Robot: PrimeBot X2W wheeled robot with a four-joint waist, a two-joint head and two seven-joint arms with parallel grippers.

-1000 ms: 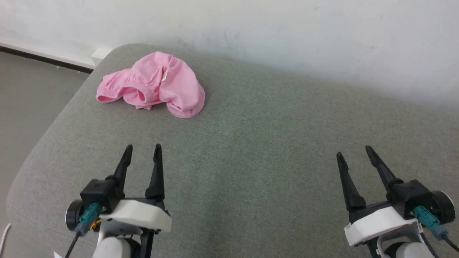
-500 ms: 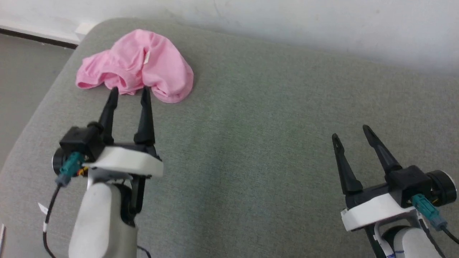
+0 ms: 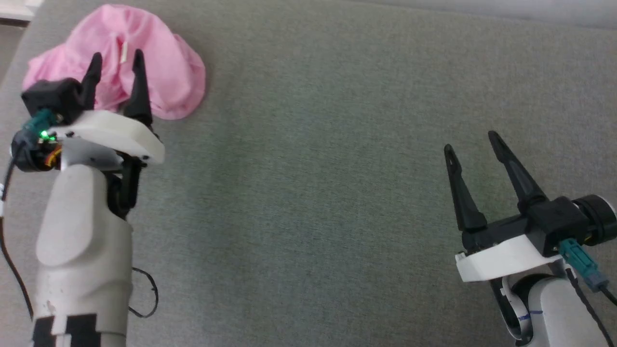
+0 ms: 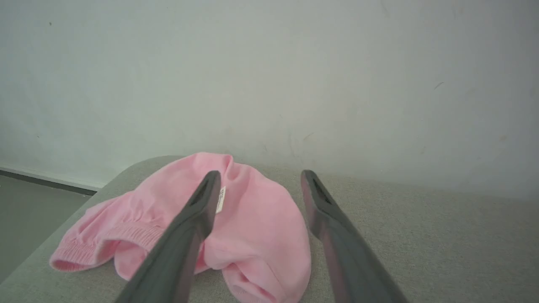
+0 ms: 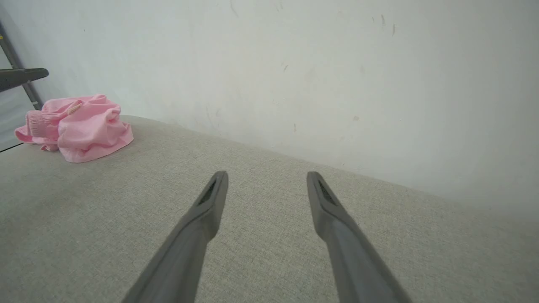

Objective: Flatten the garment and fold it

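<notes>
The pink shorts [image 3: 166, 72] lie crumpled at the far left corner of the grey cushion [image 3: 318, 159], their small white label [image 3: 124, 51] showing on top. My left gripper [image 3: 115, 58] is open, its two fingers raised over the near side of the shorts; in the left wrist view the shorts [image 4: 257, 227] sit between and beyond the left gripper [image 4: 260, 176], with the gathered waistband [image 4: 122, 235] to the left. My right gripper [image 3: 470, 140] stands open over bare cushion at the lower right, far from the garment; the right wrist view shows the shorts [image 5: 80, 128] at the far left, beyond the right gripper [image 5: 267, 176].
A pale wall [image 4: 294, 75] rises right behind the cushion. The cushion's left edge drops to grey floor [image 4: 25, 210] with a dark baseboard strip. A dark bar and pole [image 5: 19, 78] show at the far left of the right wrist view.
The camera has tilted down and closer. My left arm has reached forward until its open fingers overlap the shorts. The right gripper has moved a short way and lower.
</notes>
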